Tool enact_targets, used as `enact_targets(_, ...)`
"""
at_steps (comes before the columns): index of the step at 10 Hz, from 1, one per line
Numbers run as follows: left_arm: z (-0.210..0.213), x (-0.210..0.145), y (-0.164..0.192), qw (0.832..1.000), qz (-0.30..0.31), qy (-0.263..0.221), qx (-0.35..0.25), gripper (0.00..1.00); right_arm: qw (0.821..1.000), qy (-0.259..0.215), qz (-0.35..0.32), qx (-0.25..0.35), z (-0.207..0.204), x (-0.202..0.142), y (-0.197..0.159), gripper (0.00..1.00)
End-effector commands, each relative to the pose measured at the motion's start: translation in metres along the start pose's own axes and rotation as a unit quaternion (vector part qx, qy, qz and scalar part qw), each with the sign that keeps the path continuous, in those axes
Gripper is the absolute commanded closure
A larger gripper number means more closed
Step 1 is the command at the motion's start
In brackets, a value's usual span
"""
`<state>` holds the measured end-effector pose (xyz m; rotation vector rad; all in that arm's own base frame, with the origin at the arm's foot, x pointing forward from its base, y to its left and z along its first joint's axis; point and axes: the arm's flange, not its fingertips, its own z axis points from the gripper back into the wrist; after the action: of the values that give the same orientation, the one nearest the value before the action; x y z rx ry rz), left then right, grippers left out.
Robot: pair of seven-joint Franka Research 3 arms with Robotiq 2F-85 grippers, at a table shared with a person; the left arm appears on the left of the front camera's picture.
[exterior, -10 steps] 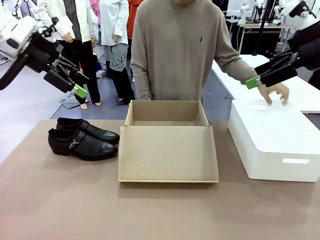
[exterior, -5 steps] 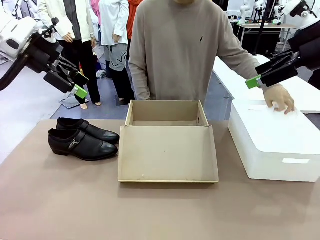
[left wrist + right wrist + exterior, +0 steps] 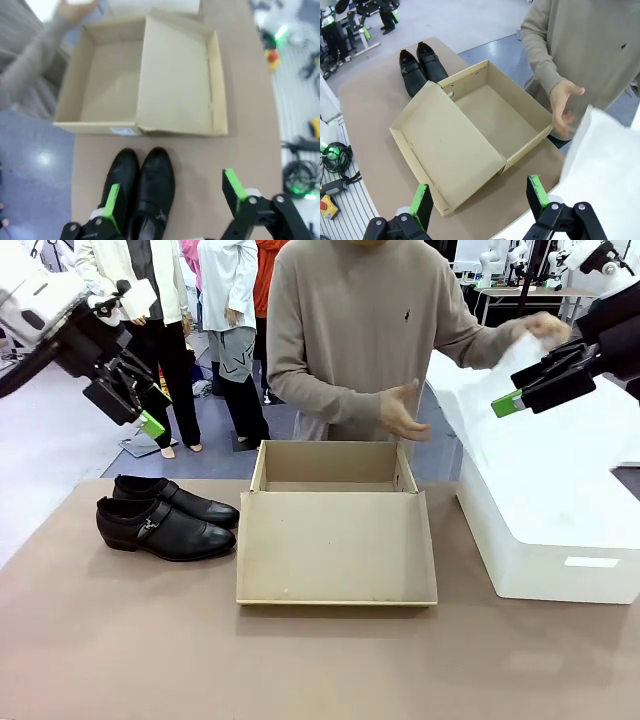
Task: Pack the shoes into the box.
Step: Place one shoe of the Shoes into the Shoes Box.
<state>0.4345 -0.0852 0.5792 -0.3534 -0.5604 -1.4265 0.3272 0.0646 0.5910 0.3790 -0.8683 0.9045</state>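
**Shoes beside the open box, both arms held high**

A brown table point(image 3: 150, 650) fills the near part of the front view, and a busy workshop lies behind it; nearest the robot lies the flap lid of the box point(image 3: 335, 540), folded flat on the table toward the camera, with the open tray behind it, its bare cardboard floor showing; the shoes point(image 3: 165, 518) stand on the table to the robot's left of the box, side by side and touching each other, toes toward the box, near it but apart from it; to the robot's right of the box sits a big white block point(image 3: 550, 530), close to the box without touching it.

Above the shoes, the left gripper point(image 3: 152, 410) hangs in the air with its jaws spread wide and nothing between them; the left wrist view looks down past its green pads at the two shoes and the box beyond; the right gripper point(image 3: 517, 390) hovers above the white block, jaws likewise spread and empty.

At the far side stands a person in a beige sweater; one hand point(image 3: 405, 412) is held open above the far wall of the box; the other hand point(image 3: 548, 328) is raised and lifts a white sheet of paper point(image 3: 605, 165) above the block.
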Motion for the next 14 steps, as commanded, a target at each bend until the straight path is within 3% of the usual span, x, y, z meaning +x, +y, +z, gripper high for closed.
enact_targets(1, 0.015, 0.011, 0.038, 0.996, -0.029, 0.075, -0.033, 0.0, 1.0, -0.006, 0.0, 0.005, -0.001, 0.0, 0.0, 0.0)
enact_targets(3, 0.019, 0.008, 0.076, 0.988, -0.036, 0.136, -0.063, 0.0, 1.0, -0.006, 0.0, 0.005, -0.001, 0.0, 0.0, 0.0)
enact_targets(7, -0.01, -0.006, 0.138, 0.97, -0.031, 0.241, -0.028, 0.0, 1.0, -0.006, 0.0, 0.005, -0.001, 0.0, 0.0, 0.0)
enact_targets(10, -0.034, -0.02, 0.162, 0.965, -0.037, 0.259, -0.039, 0.0, 1.0, -0.006, 0.0, 0.005, -0.001, 0.0, 0.0, 0.0)
enact_targets(14, -0.037, -0.02, 0.156, 0.967, -0.047, 0.248, -0.039, 0.0, 1.0, -0.006, 0.0, 0.005, -0.001, 0.0, 0.0, 0.0)
